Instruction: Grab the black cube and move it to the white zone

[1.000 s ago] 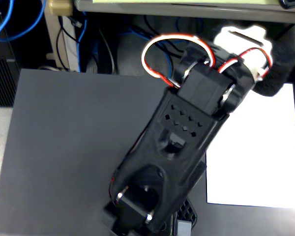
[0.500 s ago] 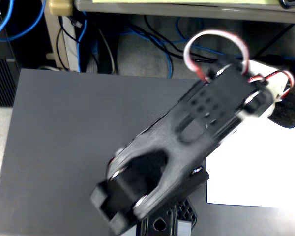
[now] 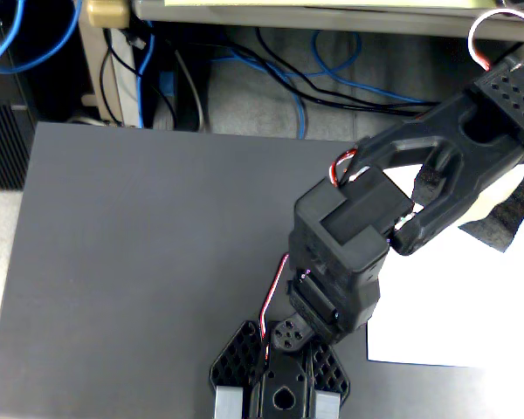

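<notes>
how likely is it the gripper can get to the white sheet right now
Probably yes: the gripper sits just left of the white sheet in the fixed view, and the sheet's near part is bare.

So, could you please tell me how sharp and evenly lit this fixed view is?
The fixed view is soft and slightly blurred throughout; the white paper sheet is overexposed, nearly featureless; the dark grey mat is evenly lit, without hard shadows; the gripper runs off the bottom edge, its black plastic hiding detail.
</notes>
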